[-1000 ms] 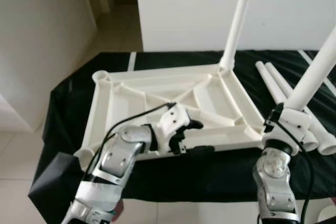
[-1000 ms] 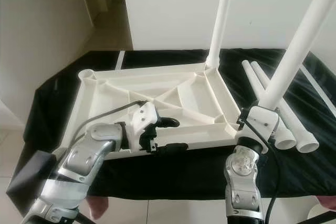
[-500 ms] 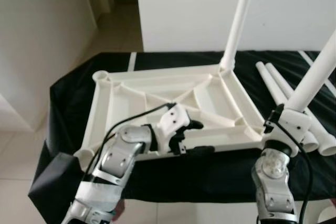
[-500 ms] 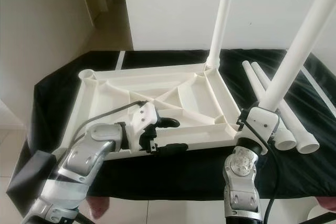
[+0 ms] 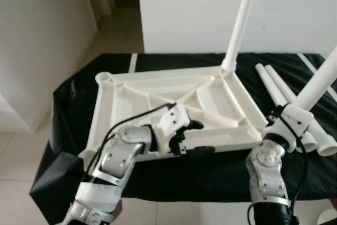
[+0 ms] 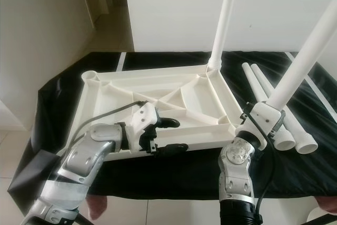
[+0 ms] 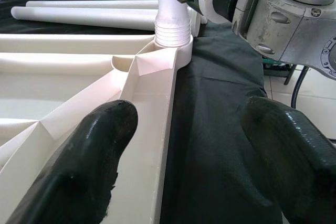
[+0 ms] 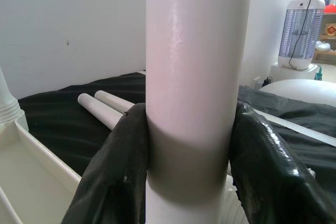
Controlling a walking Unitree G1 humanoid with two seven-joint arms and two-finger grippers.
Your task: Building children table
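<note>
Left eye view, entry: upturned white plastic tabletop (image 5: 158,109), mid-frame, lying on a black cloth (image 5: 210,175) that covers the work surface.

Change noted: the right arm has swung inward and the leg (image 5: 321,80) it holds now leans further toward the right edge than a second ago, its foot staying at the near right corner socket (image 7: 170,51). Judged: the leg is being worked or twisted home; seating looks close but unconfirmed.

Right gripper (image 8: 186,182): fingers closed snugly round the leg, one each side, low on the shaft.

Left gripper (image 7: 184,145): fingers spread wide, straddling the tabletop's near rim, gripping nothing; seemingly there to steady the tabletop.

Fitted leg (image 5: 239,22): upright in the far right corner, upper centre of frame.

Spare legs (image 5: 287,96): two, lying side by side on the cloth at right.

Empty socket (image 5: 103,78): far left corner, round, open.

Materials: legs are smooth, glossy, hollow tubes with a ridged collar at the base; tabletop underside is matte, moulded, braced with diagonal ribs; cloth is soft and creased; fingers are black and rubbery.
</note>
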